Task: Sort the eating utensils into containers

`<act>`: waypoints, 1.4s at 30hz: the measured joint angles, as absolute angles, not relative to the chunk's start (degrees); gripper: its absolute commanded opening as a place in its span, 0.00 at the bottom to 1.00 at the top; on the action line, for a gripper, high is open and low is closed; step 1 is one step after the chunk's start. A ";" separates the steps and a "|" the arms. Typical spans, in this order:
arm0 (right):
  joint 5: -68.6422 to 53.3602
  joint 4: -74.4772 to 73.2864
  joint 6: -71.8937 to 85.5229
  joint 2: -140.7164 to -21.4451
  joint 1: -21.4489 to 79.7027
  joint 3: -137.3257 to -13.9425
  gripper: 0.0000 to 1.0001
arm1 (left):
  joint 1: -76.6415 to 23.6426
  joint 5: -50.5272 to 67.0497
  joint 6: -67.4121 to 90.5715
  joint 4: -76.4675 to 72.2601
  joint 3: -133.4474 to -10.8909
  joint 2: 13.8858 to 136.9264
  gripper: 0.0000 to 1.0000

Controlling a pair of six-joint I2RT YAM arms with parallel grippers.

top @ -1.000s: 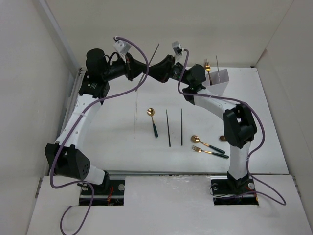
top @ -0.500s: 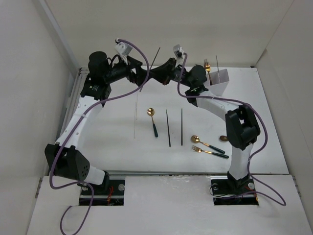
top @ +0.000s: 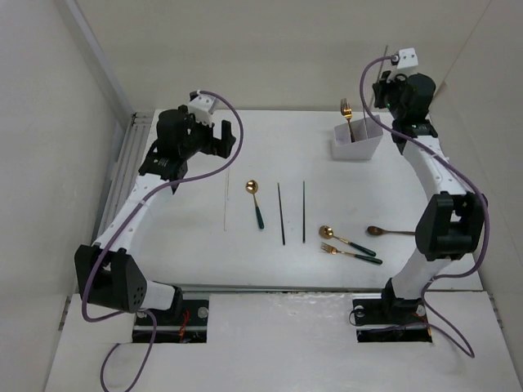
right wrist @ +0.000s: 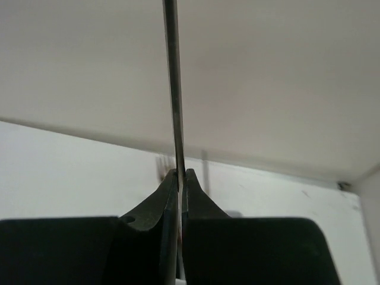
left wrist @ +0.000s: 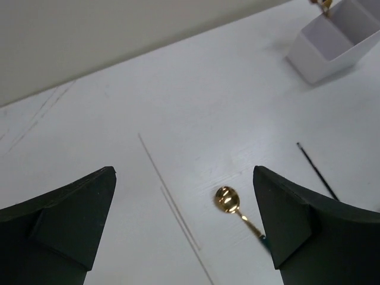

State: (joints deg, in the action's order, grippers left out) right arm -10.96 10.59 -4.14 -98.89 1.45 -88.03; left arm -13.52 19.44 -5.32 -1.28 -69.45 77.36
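Observation:
My right gripper (top: 382, 86) (right wrist: 180, 176) is shut on a thin silver chopstick (top: 386, 57) (right wrist: 172, 77) that stands upright above the back right of the table, just right of the white container (top: 357, 145) (left wrist: 332, 41). A gold fork (top: 346, 110) stands in that container. My left gripper (top: 222, 145) (left wrist: 184, 219) hangs open and empty over another silver chopstick (top: 226, 196) (left wrist: 172, 199). Beside it lies a gold spoon (top: 255, 201) (left wrist: 226, 198) with a green handle. Two dark chopsticks (top: 282, 212) (top: 304, 211) lie mid-table.
Front right on the table lie a second gold spoon (top: 343, 238), a gold fork (top: 350, 253), both green-handled, and a brown spoon (top: 391, 231). White walls close in the table at the back and on both sides.
The left gripper has opened and let go of the silver chopstick, then drawn back left. The right arm has swung right with that chopstick, to beside the container.

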 measured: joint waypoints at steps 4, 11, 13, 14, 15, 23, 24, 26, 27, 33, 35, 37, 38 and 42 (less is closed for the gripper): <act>-7.94 6.94 -8.36 -100.73 -2.31 -88.20 0.00 | -13.50 15.31 -7.70 1.61 -68.84 79.13 1.00; -7.11 4.34 -11.22 -108.27 -2.72 -89.12 0.00 | -13.52 9.30 -9.21 3.36 -66.22 81.10 1.00; -6.96 3.66 -11.42 -109.93 -2.79 -89.12 0.00 | -13.52 7.81 -9.30 4.62 -66.11 82.76 1.00; -6.94 3.36 -11.44 -110.52 -2.85 -89.12 0.00 | -13.52 7.27 -9.39 5.30 -66.13 83.64 0.98; -6.96 2.98 -11.42 -111.02 -2.92 -89.12 0.00 | -13.52 6.90 -9.41 6.15 -66.13 84.60 0.95; -6.35 2.52 -10.59 -111.46 -2.98 -89.06 0.41 | -13.52 5.69 -10.70 11.03 -66.13 89.49 0.57; -6.35 2.52 -10.52 -111.46 -2.98 -89.06 0.41 | -13.52 5.72 -10.85 11.18 -66.13 89.62 0.56; -6.37 2.57 -10.61 -111.46 -2.98 -89.03 0.44 | -13.52 5.74 -11.16 12.29 -66.50 90.89 0.53; -6.37 2.57 -10.57 -111.46 -2.98 -88.97 0.44 | -13.52 5.80 -11.31 13.32 -67.09 91.92 0.52; -6.42 2.37 -10.57 -110.04 -2.96 -87.11 0.49 | -13.56 8.10 -10.66 18.11 -70.70 101.06 0.64; -6.44 2.13 -10.74 -108.60 -2.81 -86.32 0.49 | -13.78 8.71 -9.91 19.20 -70.72 103.18 0.64; -6.48 2.04 -11.14 -106.41 -2.52 -85.36 0.50 | -14.24 8.78 -9.30 19.84 -70.72 104.53 0.61; -6.61 1.89 -11.42 -105.21 -2.22 -84.99 0.50 | -14.52 8.64 -9.06 19.97 -70.76 105.08 0.58; -8.16 2.15 -12.56 -100.68 -0.62 -84.42 0.50 | -15.33 7.51 -8.49 20.03 -70.81 106.87 0.46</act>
